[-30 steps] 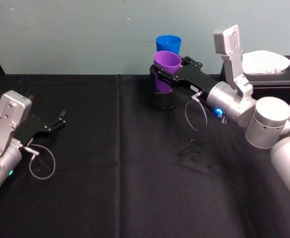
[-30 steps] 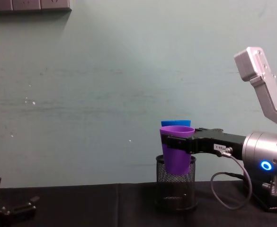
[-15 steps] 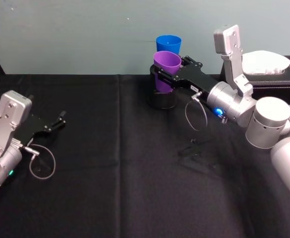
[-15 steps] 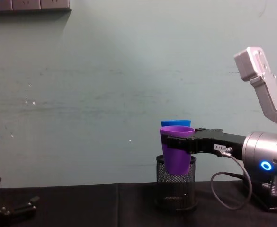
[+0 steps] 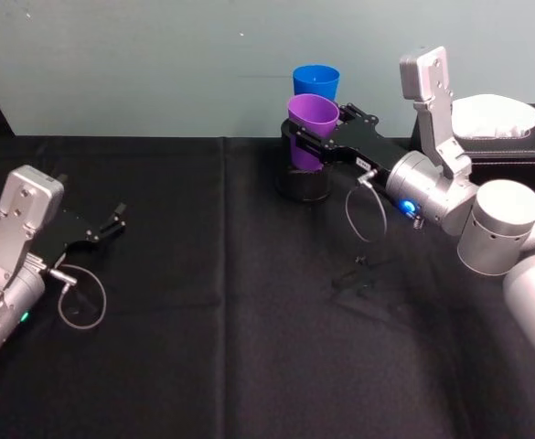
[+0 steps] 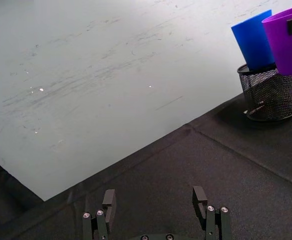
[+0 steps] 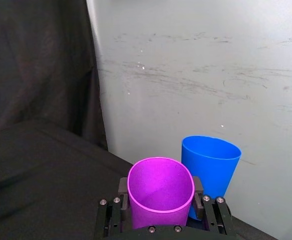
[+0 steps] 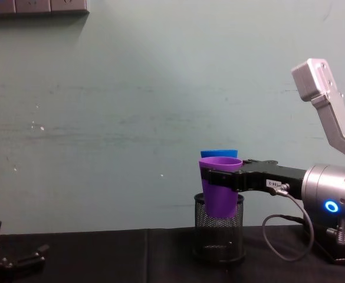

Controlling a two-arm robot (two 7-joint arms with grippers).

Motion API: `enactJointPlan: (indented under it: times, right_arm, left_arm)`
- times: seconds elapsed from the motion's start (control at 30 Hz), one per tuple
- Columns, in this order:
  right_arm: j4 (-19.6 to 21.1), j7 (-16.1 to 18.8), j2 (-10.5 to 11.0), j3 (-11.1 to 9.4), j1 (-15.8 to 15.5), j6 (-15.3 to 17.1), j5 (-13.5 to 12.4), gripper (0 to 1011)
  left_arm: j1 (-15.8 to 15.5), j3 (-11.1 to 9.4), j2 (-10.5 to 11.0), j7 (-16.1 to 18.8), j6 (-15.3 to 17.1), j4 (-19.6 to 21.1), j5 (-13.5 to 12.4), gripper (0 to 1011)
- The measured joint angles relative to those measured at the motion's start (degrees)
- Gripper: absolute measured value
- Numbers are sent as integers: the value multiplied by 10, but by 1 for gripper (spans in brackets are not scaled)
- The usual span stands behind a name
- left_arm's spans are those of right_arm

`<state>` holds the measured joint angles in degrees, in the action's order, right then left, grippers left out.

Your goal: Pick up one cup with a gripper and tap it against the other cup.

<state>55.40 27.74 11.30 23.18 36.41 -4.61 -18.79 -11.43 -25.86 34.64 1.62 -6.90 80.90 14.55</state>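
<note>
While the black long-fingered right gripper (image 5: 316, 137) clamps the tapered purple plastic tumbler (image 5: 311, 123) aloft at far centre, just in front of the bright blue plastic tumbler (image 5: 315, 80), perhaps touching it, the tap is likely made already; the left gripper (image 6: 154, 200) idles spread-fingered, near left.

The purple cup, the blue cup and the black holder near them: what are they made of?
Purple cup, clamped in the right gripper: probably plastic, smooth and thin-walled. Blue cup: likely the same, plain with a soft sheen. Black holder: looks like wire mesh, probably metal; you can see through its grid. Left gripper parked open, far left.
</note>
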Motion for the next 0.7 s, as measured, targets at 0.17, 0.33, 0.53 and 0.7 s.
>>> enactJointPlan:
  times: [0.17,0.33,0.53,0.7]
  right_arm:
    - [0,0,0,0,0,0,0,729]
    - [6,7,2,0,-5,-4,0,729]
    - [50,21,19,3,-32,1,-2,729]
    - [94,24,35,6,-62,14,-7,729]
  left_arm:
    - [0,0,0,0,0,0,0,1005]
    - [0,0,0,0,0,0,0,1005]
    - [0,0,0,0,0,0,0,1005]
    - [0,0,0,0,0,0,0,1005]
